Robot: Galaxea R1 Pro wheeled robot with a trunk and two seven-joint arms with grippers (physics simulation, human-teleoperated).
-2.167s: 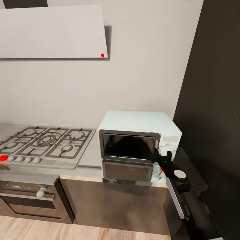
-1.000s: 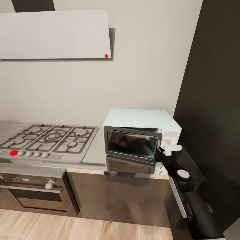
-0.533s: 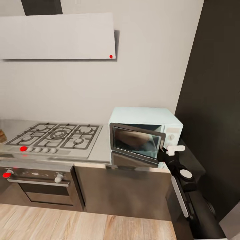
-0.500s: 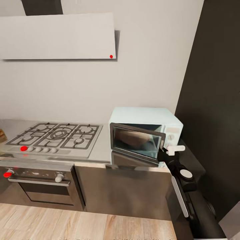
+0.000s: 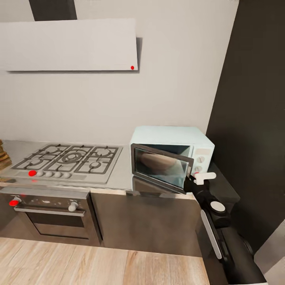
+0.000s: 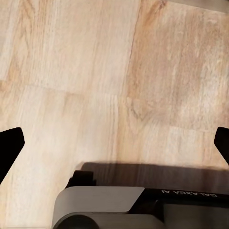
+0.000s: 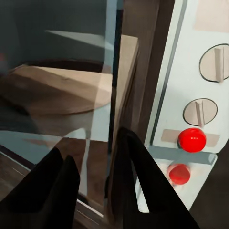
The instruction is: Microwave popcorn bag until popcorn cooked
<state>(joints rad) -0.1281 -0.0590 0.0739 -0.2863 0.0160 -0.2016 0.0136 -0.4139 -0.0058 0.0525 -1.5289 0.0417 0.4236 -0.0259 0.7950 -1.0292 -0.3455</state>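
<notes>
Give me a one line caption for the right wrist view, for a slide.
Right hand straddling the free edge of the microwave door, which stands ajar, beside the pale-blue control strip with two knobs and a red button.

Right arm stretched up from lower right of the head view, right gripper (image 5: 189, 183) fingers (image 7: 138, 186) apart astride the microwave door's edge; left gripper (image 6: 114, 143) spread wide, pointing down.
</notes>
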